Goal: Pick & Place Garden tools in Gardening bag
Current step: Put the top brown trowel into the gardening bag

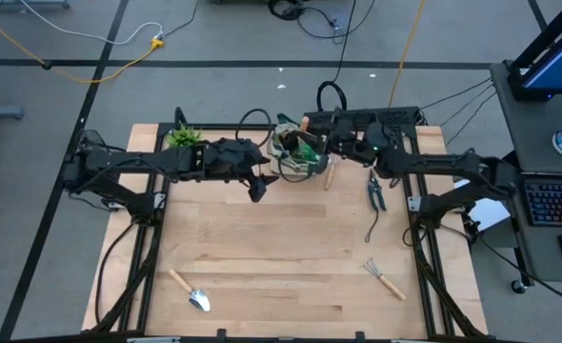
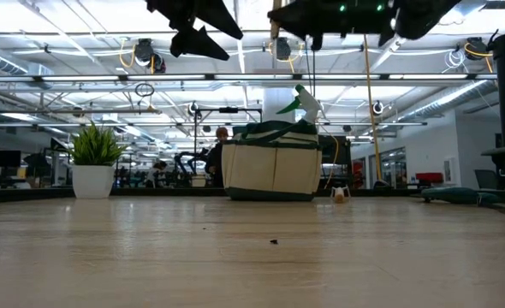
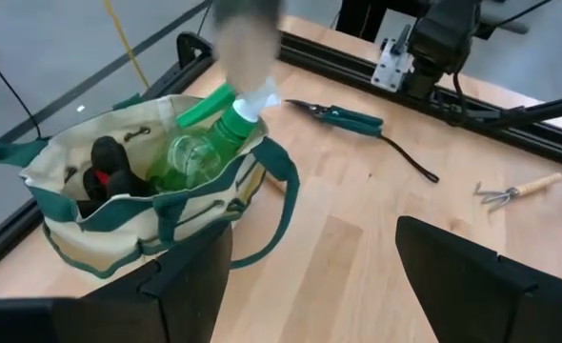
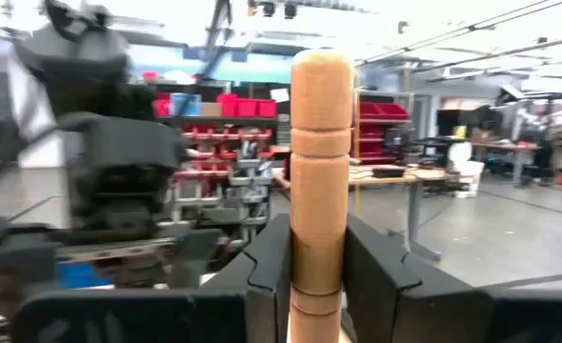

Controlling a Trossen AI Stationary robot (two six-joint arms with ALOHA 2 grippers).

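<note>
My right gripper [image 4: 317, 276] clamps a wooden tool handle [image 4: 319, 171], long axis upright between my fingers, its head hidden, with the gardening bag [image 1: 295, 152] just beside and nearer to me than to my left gripper [image 3: 314, 276], which hangs open to the left of the bag.

spray bottle [image 3: 200, 152] and glove [image 3: 110, 176] crowding bag [image 3: 90, 224], table front [image 1: 281, 248] open

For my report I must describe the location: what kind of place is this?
Probably a large robotics lab or workshop: a wooden table in a metal frame, red storage bins on shelves behind, exposed ceiling pipes and cables across the floor.
</note>
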